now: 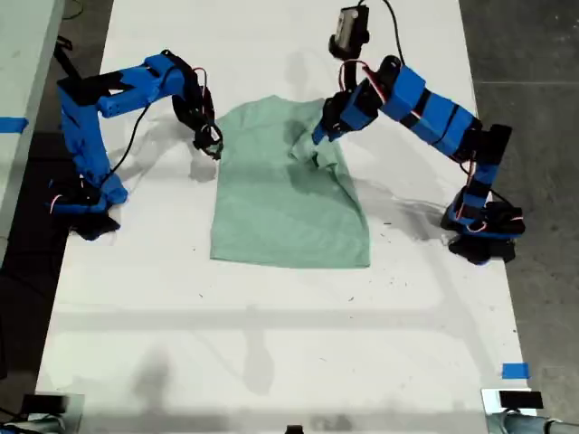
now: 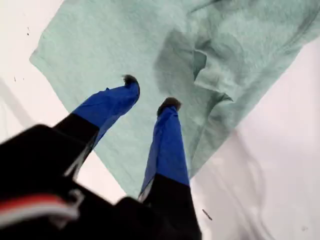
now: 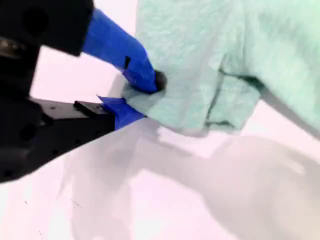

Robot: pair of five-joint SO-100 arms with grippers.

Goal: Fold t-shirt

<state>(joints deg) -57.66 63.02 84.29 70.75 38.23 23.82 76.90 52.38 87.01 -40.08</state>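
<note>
The t-shirt point(image 1: 285, 203) is pale mint green, soft and plain, with no picture on it. It lies mostly flat in the middle of the white table point(image 1: 271, 353), between the two blue arms. One sleeve is folded in and bunched up on top of the shirt, on the exterior view's right. The other sleeve is scrunched at the shirt's edge on the exterior view's left. The first gripper point(image 2: 150, 95) hangs over the shirt near the folded sleeve, with its jaws apart and nothing between them. The second gripper point(image 3: 142, 97) has its jaws pinched tight on the scrunched sleeve edge, right at the table top. The table is long and white with little dark specks. A bit of blue tape point(image 1: 515, 371) sticks near its edge. The floor point(image 1: 534, 63) around it is dark grey.
</note>
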